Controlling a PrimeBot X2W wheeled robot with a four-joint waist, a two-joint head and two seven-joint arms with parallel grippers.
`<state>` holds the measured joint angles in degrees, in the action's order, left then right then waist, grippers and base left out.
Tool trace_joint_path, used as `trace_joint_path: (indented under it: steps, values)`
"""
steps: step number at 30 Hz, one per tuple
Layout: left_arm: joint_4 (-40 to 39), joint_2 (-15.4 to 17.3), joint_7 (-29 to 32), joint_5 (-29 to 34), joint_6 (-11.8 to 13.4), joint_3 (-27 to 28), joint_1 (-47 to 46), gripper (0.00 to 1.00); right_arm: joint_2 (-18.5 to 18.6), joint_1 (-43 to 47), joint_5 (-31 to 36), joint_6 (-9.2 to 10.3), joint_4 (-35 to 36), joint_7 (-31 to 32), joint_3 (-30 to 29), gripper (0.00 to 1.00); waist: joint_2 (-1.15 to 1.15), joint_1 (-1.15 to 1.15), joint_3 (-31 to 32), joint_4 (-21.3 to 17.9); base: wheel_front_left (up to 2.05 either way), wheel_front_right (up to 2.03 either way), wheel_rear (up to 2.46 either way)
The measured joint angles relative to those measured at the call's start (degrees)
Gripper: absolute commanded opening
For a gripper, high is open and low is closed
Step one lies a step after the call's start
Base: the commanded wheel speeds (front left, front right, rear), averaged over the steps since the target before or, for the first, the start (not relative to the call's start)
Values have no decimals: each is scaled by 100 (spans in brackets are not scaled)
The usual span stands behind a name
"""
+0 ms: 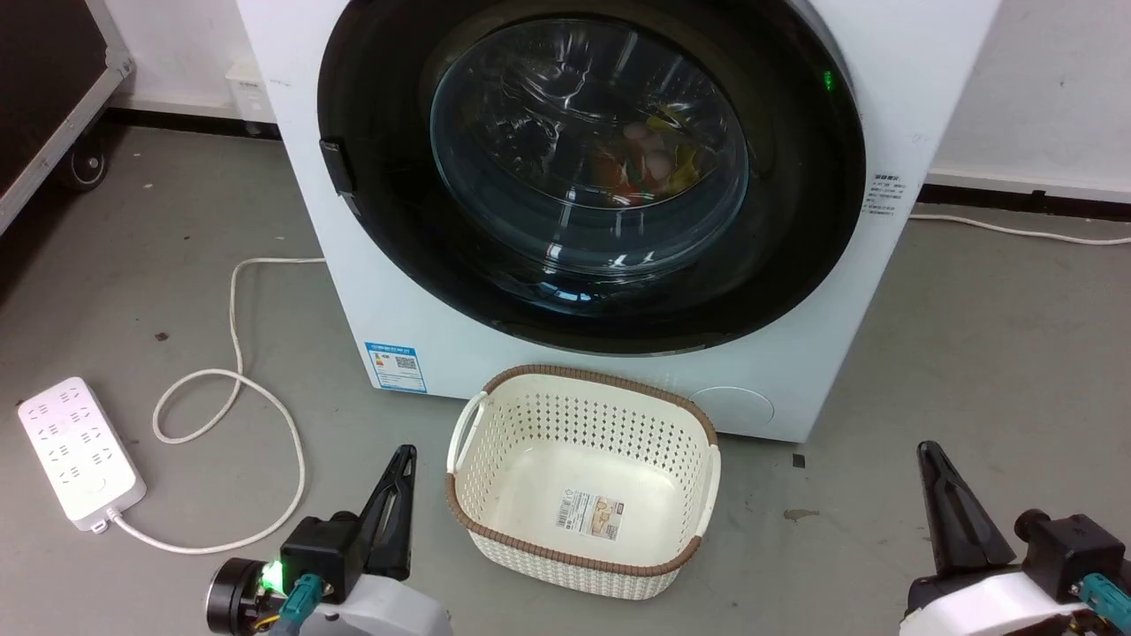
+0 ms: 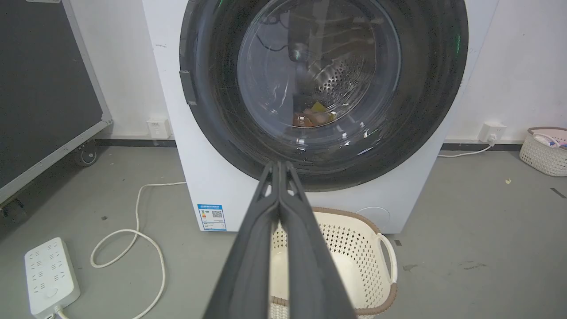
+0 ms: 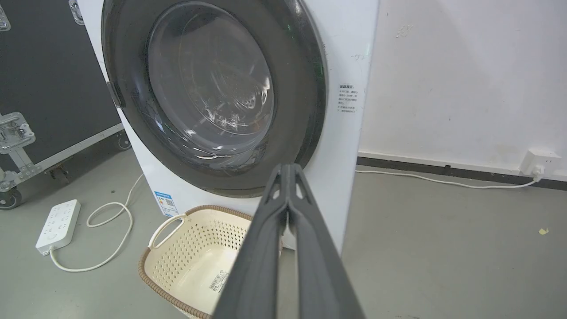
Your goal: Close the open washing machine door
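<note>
Grey concrete floor [image 1: 972,353], white wall behind.

Washing machine door [image 1: 588,150]: black rim, bulging glass centre, lying flat against the front of the washing machine [image 1: 795,380] and covering the drum mouth. No gap visible along the rim in any of the three views. Latch tab on the rim's left edge. Through the glass: perforated steel drum, with a small heap of red, yellow and pale items at the bottom. Green light [image 1: 828,81] glowing at the rim's upper right.

Blue sticker [image 1: 395,367] on the machine's lower left corner. Round flap at lower right.

Cream perforated basket [image 1: 574,415] with a brown rim on the floor just in front of the machine, below the door; a label on its bottom.

Left gripper [image 1: 402,459] low, left of the basket, fingers pressed together, nothing between them, clear of the door. Right gripper [image 1: 928,450] low, right of the basket, likewise pressed together with nothing held.

White power strip [image 1: 79,452] far left on the floor, its cable [image 1: 234,371] looping toward the machine. Black wheeled case [image 1: 44,79] against the left side. Second basket [image 2: 547,150] by the wall on the right, near a wall socket [image 3: 538,160].
</note>
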<state>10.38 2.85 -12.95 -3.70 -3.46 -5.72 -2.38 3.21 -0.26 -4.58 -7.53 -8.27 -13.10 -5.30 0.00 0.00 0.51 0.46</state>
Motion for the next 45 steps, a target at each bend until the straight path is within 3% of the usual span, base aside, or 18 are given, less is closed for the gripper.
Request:
trace_joint_path:
  steps: [45]
  values:
    - [-410, 0, 517, 116, 130, 236, 27, 0, 0, 0, 153, 0, 320, 546, 208, 0, 0, 0, -21, -19, 0, 0, 0]
